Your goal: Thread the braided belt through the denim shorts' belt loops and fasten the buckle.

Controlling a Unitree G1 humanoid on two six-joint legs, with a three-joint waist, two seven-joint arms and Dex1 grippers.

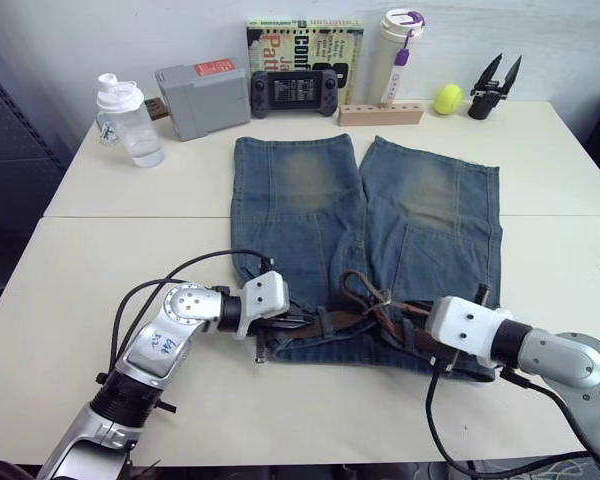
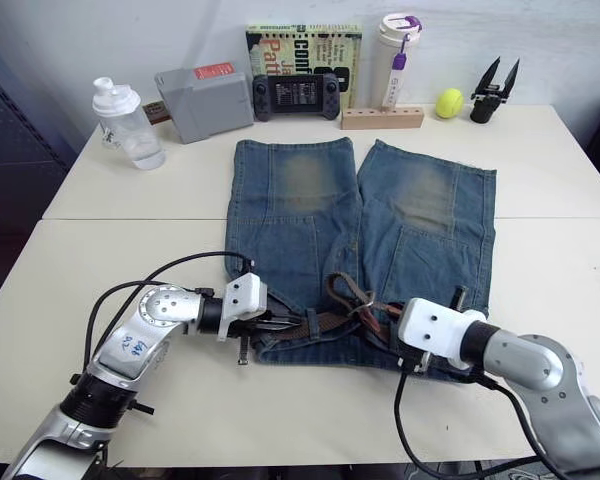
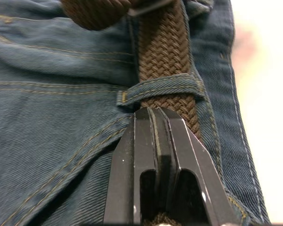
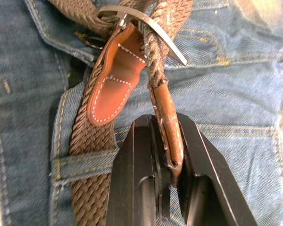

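Right gripper (image 4: 166,141) pinches the braided belt's (image 3: 166,52) leather tip (stiffest hold, probably); left gripper (image 3: 156,123) is closed beside a belt loop (image 3: 160,89). Belt lies limp along the denim shorts' (image 1: 310,200) waistband, buckle (image 4: 146,23) mid-front.

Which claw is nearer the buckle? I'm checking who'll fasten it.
Right. The right claw grips the belt's leather tip just beside the buckle at mid-waistband; the left claw sits at a belt loop near the waistband's left end.
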